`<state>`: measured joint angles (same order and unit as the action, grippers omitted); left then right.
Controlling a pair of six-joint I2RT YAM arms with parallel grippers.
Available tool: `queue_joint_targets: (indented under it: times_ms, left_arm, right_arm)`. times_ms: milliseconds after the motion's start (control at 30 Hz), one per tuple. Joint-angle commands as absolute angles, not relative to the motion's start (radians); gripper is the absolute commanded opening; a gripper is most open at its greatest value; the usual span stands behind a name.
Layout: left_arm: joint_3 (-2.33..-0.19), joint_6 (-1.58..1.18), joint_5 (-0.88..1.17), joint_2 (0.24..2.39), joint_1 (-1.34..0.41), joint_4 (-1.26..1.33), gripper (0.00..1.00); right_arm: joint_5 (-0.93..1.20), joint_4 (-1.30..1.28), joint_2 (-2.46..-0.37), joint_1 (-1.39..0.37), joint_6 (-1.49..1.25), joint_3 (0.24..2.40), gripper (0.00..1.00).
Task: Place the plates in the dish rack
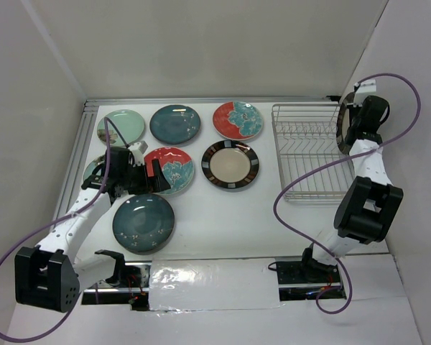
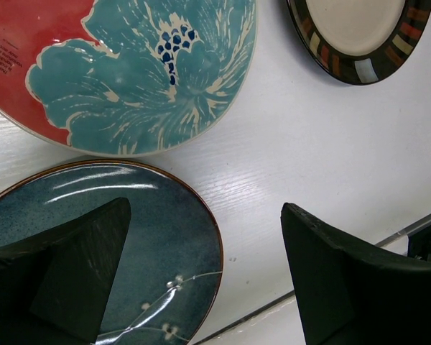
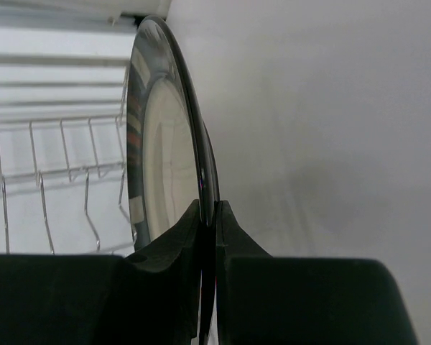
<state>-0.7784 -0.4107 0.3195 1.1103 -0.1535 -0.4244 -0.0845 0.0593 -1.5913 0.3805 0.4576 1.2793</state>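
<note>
Left wrist: red flower plate (image 2: pixel 133 68) bears small dark print (image 2: pixel 3 56); illegible.

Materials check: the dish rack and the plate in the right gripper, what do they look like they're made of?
The dish rack: thin silver wire, probably plated or stainless steel, going by the bright metallic sheen. The plate pinched in the right gripper: likely glazed ceramic, going by the glossy reflections and the thick rounded rim.

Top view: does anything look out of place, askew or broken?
Nothing stands out. The loose plates lie flat and unbroken on the table, the dish rack sits square, and the one upright plate is gripped by the right fingers at the rack's right end.
</note>
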Motion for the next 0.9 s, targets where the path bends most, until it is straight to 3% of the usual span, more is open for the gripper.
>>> queue_joint_targets:
  times_ms: [0, 267, 367, 433, 467, 567, 800, 833, 867]
  left_arm:
    - [-0.778, -0.379, 0.333, 1.111, -0.149, -0.394, 0.98]
    - [-0.769, -0.379, 0.342, 1.111, -0.149, -0.385, 0.98]
    - [-0.769, -0.379, 0.364, 1.111, -0.149, -0.376, 0.98]
    - [-0.769, -0.390, 0.394, 1.111, -0.149, -0.367, 0.98]
    - [-0.759, -0.390, 0.394, 1.111, -0.149, -0.356, 0.98]
    - [-0.759, -0.414, 0.436, 1.111, -0.149, -0.347, 0.97]
    - [-0.769, -0.511, 0.436, 1.140, -0.205, -0.290, 0.97]
    - [-0.778, -0.528, 0.427, 1.152, -0.225, -0.261, 0.97]
    - [-0.778, -0.547, 0.426, 1.166, -0.236, -0.246, 0.97]
  right_arm:
    - [-0.069, 0.261, -1.578, 0.387, 0.428, 1.258, 0.00]
    - [-0.012, 0.250, -1.626, 0.387, 0.336, 1.223, 0.05]
    - [-0.012, 0.223, -1.638, 0.387, 0.308, 1.256, 0.17]
    - [-0.012, 0.190, -1.638, 0.387, 0.276, 1.285, 0.31]
    - [-0.012, 0.190, -1.638, 0.387, 0.262, 1.285, 0.47]
    - [-0.012, 0.146, -1.638, 0.387, 0.241, 1.330, 0.57]
    - [-0.040, 0.028, -1.511, 0.345, 0.121, 1.397, 0.71]
    - [0.001, 0.003, -1.490, 0.335, 0.100, 1.397, 0.91]
    - [0.012, 0.003, -1.470, 0.316, 0.040, 1.397, 0.93]
